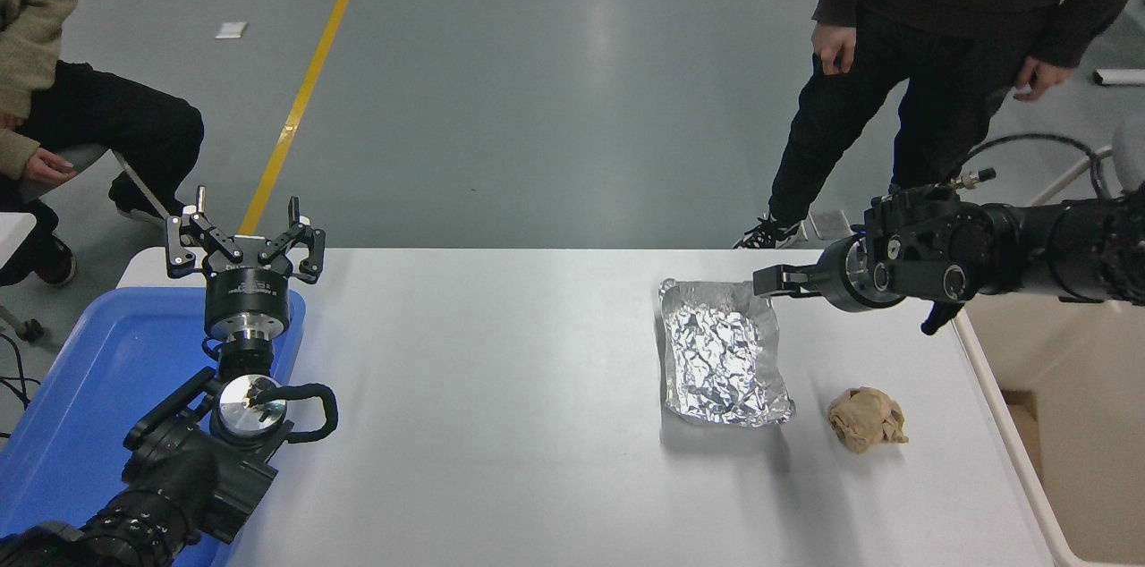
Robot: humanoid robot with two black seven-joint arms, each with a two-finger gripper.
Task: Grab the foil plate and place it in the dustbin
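We are seeing the foil plate [723, 354] lying on the table [501, 424], left of the paper ball [866, 419], with the dustbin [1055, 424] standing farther right.

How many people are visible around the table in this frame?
2. One person sits at the far left, beyond the blue tray. Another person stands past the table's far right corner, behind the right arm. Others may be outside the frame.

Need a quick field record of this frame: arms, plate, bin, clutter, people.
right gripper: comes in from the right edge, at far right corner of foil plate; grip state unclear
left gripper: parked lower left over blue tray, open
foil plate: flat on table, not lifted
dustbin: beside table's right edge
paper ball: right of plate, apart
people: one seated far left, one standing far right
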